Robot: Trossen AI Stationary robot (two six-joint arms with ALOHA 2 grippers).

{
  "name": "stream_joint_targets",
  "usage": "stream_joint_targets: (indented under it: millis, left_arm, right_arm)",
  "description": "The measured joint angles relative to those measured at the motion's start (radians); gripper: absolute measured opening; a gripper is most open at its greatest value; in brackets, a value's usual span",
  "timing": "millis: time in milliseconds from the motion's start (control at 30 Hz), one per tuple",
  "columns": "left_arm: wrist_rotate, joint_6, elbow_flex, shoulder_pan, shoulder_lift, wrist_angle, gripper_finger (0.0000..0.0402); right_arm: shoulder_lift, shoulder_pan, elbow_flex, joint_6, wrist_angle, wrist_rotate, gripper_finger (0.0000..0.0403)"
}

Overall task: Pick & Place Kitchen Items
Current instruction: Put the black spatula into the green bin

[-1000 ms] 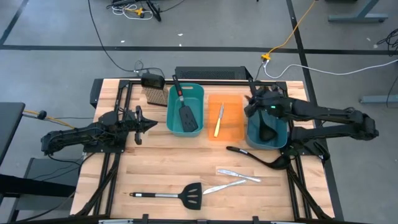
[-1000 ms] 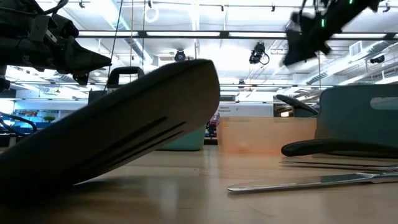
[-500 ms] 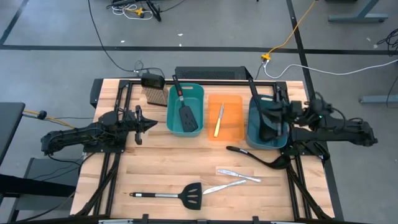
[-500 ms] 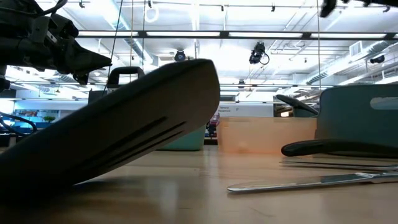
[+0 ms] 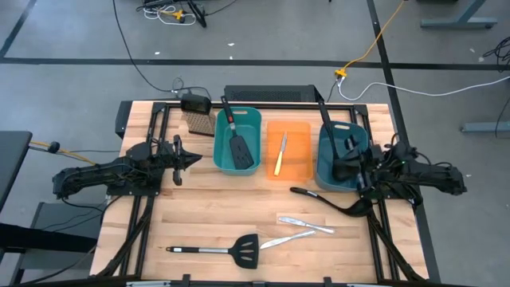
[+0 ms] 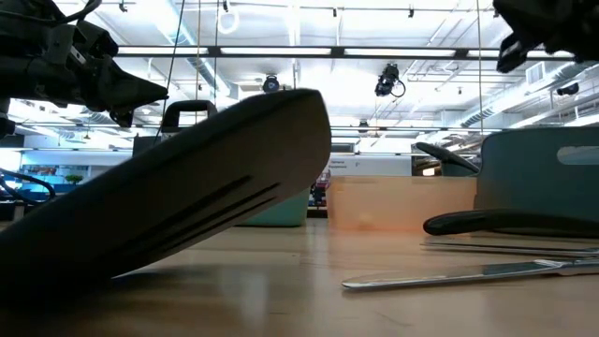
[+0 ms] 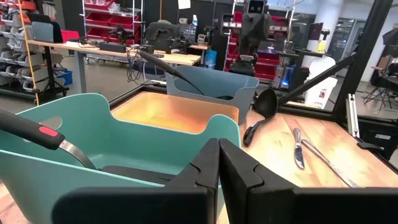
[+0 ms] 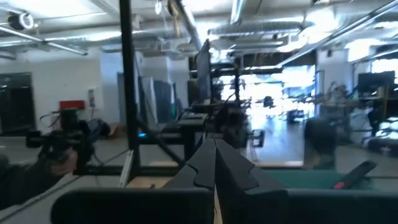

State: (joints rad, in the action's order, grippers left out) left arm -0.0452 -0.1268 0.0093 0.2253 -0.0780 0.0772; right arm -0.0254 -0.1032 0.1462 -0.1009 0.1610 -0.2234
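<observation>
A red-and-black-handled spatula lies in the left teal bin. A yellow-handled knife lies in the orange bin. One ladle leans in the right teal bin, its handle sticking out over the far rim. On the table lie a second ladle, two silver knives, and a steel-handled spatula. My left gripper hovers shut left of the left bin. My right gripper is shut at the right bin's right side, with nothing between its fingers.
A black-topped box grater stands at the far left, beside the left bin. The steel-handled spatula's blade fills the low view's foreground. Bare wood lies between the bins and the near edge, left of the knives. Black frame rails run along the table's sides.
My right arm has drawn back from above the right teal bin toward the table's right edge and folded in there. The ladle stays in that bin. My left arm has kept still.
</observation>
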Motion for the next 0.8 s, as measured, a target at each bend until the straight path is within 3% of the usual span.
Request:
stream_joint_targets:
  millis: [333,800]
  left_arm:
    - [0.0,0.0,0.0,0.0,0.0,0.0,0.0014]
    - [0.0,0.0,0.0,0.0,0.0,0.0,0.0014]
  right_arm:
    - [0.0,0.0,-0.093,0.003,0.038,-0.091,0.0009]
    - [0.0,0.0,-0.132,0.008,0.057,-0.076,0.0011]
